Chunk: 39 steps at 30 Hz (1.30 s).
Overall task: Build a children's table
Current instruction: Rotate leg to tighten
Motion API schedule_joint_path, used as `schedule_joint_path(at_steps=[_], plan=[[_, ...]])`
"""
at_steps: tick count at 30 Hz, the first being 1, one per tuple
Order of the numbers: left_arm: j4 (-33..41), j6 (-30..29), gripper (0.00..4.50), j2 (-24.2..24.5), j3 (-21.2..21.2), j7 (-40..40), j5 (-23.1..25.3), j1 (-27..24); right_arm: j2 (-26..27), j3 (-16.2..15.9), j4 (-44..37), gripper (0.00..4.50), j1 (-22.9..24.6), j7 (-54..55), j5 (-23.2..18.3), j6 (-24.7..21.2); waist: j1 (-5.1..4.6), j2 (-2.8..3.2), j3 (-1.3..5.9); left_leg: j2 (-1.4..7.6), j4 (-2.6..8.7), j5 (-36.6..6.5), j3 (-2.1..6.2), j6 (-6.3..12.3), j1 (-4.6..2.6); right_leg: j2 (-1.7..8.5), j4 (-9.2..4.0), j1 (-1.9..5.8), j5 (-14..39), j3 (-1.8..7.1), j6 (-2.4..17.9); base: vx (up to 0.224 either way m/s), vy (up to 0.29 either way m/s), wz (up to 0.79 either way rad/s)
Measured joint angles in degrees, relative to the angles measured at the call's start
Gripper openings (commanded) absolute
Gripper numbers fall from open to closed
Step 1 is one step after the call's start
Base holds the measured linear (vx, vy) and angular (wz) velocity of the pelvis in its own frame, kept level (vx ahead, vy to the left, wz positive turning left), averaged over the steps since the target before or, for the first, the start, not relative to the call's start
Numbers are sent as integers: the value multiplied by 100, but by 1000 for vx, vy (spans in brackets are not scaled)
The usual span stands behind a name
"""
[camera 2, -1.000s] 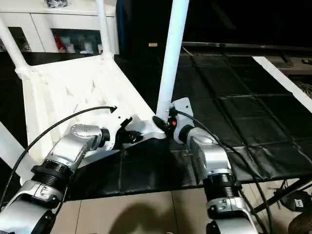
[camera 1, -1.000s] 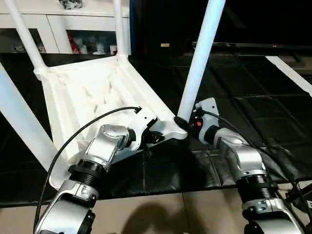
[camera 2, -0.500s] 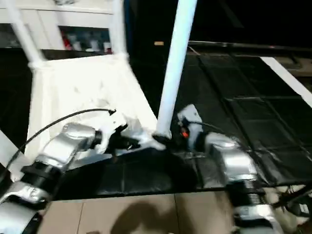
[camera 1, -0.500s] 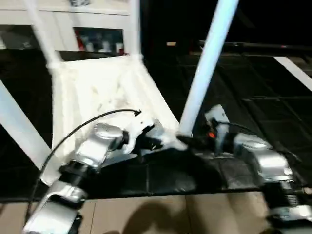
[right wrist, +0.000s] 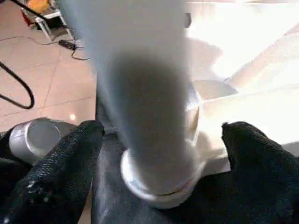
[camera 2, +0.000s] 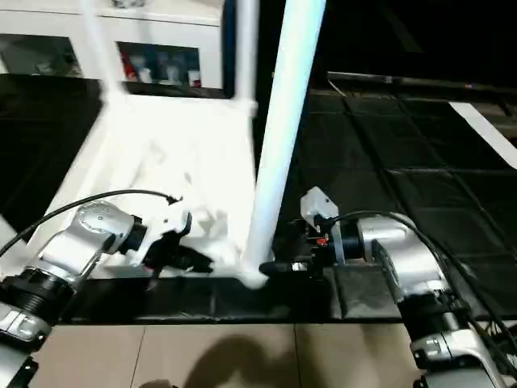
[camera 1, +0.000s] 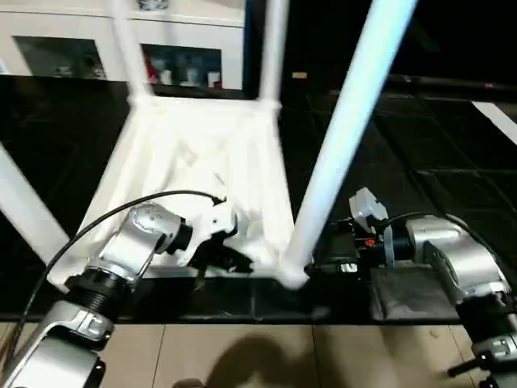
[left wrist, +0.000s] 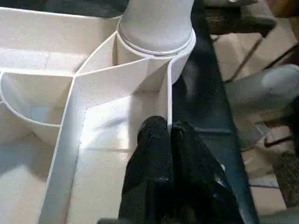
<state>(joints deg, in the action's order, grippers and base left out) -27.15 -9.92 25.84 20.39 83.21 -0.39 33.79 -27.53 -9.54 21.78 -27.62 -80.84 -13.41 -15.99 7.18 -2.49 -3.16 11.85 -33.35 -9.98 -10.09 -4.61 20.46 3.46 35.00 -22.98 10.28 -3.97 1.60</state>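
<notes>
The children's table (camera 1: 202,162) lies upside down on a black mat, its ribbed underside up and its white legs pointing upward. The nearest leg (camera 1: 347,137) stands in the near right corner socket (left wrist: 156,44). My left gripper (left wrist: 167,133) is shut on the thin rim wall of the top just beside that socket. My right gripper (right wrist: 161,135) is open at the base of the same leg, and its fingers (right wrist: 60,158) stand on either side of the leg without touching it.
Two more legs (camera 1: 275,48) rise at the far corners and another (camera 1: 24,202) at the left. A white cabinet with glass doors (camera 1: 178,48) stands behind. The black mat (camera 1: 420,129) spreads to the right. Tiled floor (camera 1: 242,356) lies in front.
My right gripper's fingers have spread wide off the leg's base. The left gripper keeps its grip on the rim. The whole picture has shifted with the camera.
</notes>
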Motion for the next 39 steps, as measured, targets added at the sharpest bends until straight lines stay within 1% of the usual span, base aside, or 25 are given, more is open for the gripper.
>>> schedule_joint_path(at_steps=[3, 6, 7, 8, 10, 13, 15, 16, 19, 22, 26, 30, 32, 35, 36, 39], plan=[[0, 71, 0, 0, 34, 60, 0, 1, 59, -17, 140, 368, -19, -122, -24, 61, 2, -8, 2, 1, -9, -2, 0, 3, 4, 0, 2, 0, 0, 0, 0, 0, 0, 0], [0, 134, 0, -4, 70, 69, 1, 1, 86, -96, 215, 355, -32, -219, -42, 126, -1, -8, 2, 2, -11, -2, 1, 3, 6, 0, 5, -1, 0, 0, 0, 0, 0, 0], [-1, 151, 0, -7, 82, 78, 1, 1, 94, -156, 255, 333, -62, -247, -41, 145, -2, -8, 2, 2, -11, -2, 1, 3, 6, 0, 5, -1, 0, 0, 0, 0, 0, 0], [-1, 161, 0, -11, 83, 90, 1, 3, 106, -188, 311, 333, -99, -288, -40, 153, -3, -8, 2, 2, -11, -2, 1, 3, 6, 0, 5, -2, 0, 0, 0, 0, 0, 0], [-3, 185, 0, -20, 83, 118, 1, 3, 124, -223, 356, 318, -145, -356, -39, 173, 6, -8, 2, 2, -11, -3, 1, 4, 8, 0, 4, -2, 1, -1, -1, 0, 0, 0], [-8, 199, 0, -19, 83, 120, 3, 5, 178, -224, 385, 288, -149, -410, -39, 183, 6, -8, 2, 2, -13, -3, 1, 4, 9, 0, 4, -2, 0, -1, -1, 0, 0, 0], [-8, 199, 0, -17, 84, 120, 6, 5, 195, -225, 416, 282, -156, -447, -40, 192, 2, -8, 2, 3, -14, -3, 2, 4, 9, 0, 7, -2, 0, -1, -1, 0, 0, 0], [-9, 199, 0, -16, 84, 120, 7, 5, 199, -225, 429, 254, -156, -453, -40, 193, 1, -8, 2, 3, -15, -3, 1, 4, 9, 0, 8, -2, 0, -1, -1, 0, 0, 0], [-9, 199, 0, -15, 84, 120, 7, 5, 200, -238, 438, 244, -158, -502, -48, 223, 0, -9, 2, 3, -16, -3, 2, 4, 9, 0, 8, -2, 1, -1, -1, 0, 0, 0], [-9, 199, 0, -15, 84, 120, 7, 5, 201, -240, 483, 215, -178, -546, -47, 249, 0, -9, 2, 3, -16, -3, 2, 4, 9, 0, 8, -2, 0, -1, -1, 0, 0, 0], [-21, 223, 0, -15, 82, 119, 7, 5, 208, -235, 487, 206, -184, -557, -51, 215, 0, -10, 2, 3, -17, -3, 2, 4, 8, 0, 9, -2, 0, -1, -1, 0, 0, 0], [-67, 152, 0, -9, 57, 112, 6, 19, 266, -207, 412, 204, -169, -422, -72, 2, -14, -9, 2, 4, -21, -2, 3, 3, 3, 0, 21, -1, 0, -1, -1, 0, 0, 0], [-162, -106, 0, -93, -55, -131, 18, 52, 407, -105, 307, 204, -64, -24, -57, -62, -18, -9, 2, 4, -21, -1, 3, 2, -8, 0, 25, 7, 0, 0, -1, 0, 0, 0], [-308, -421, 0, -257, -214, -628, 79, 122, 659, 109, 269, 204, 23, 762, 52, -144, -83, -8, 3, 2, -23, -1, 3, 1, -25, 0, 26, 18, 16, 2, -28, 0, 0, 0], [-355, -549, 0, -330, -276, -820, 95, 167, 751, 178, 261, 201, 23, 1088, 127, -159, -115, -8, 3, 1, -24, 0, 4, 0, -28, 0, 24, 19, 16, 3, -28, 0, 0, 0], [-472, -962, 0, -733, -459, -1564, 142, 246, 1129, 429, 272, 198, -26, 2335, 433, -255, -258, -10, 4, -1, -27, 2, 8, -4, -37, 0, 20, 19, 16, 3, -29, 0, 0, 0]])
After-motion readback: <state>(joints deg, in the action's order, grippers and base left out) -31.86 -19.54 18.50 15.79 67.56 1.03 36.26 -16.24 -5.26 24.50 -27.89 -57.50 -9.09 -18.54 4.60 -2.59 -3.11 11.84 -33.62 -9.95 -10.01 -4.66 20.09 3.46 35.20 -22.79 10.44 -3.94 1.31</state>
